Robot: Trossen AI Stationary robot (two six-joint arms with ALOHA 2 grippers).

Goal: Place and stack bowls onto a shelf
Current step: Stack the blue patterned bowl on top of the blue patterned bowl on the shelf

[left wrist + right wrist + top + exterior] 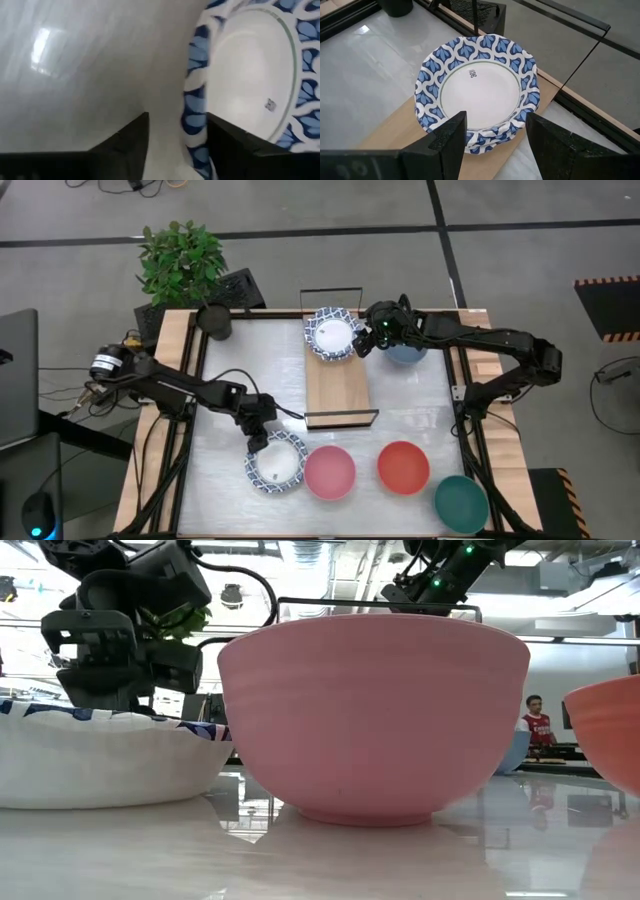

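Note:
A white bowl with a blue patterned rim rests on its base near the table's near edge. My left gripper comes down over its left rim, open, with the rim between its fingers. On the far end of the light-wood shelf sits a stack of like bowls. My right gripper hangs open above and just to the right of that stack, touching nothing. A pink bowl, a red bowl and a dark green bowl stand in the near row. A slate-blue bowl sits under the right arm. My left gripper straddles the near white bowl's left rim, one finger over the inside and the other outside over the table. It comes slanting down from the table's left. Whether either finger touches the rim I cannot tell. The bowl stands on the table.
A dark pot with a green plant stands at the table's far left corner. Black wire frames close both short ends of the shelf. In the low view the pink bowl fills the foreground, and a person shows far behind.

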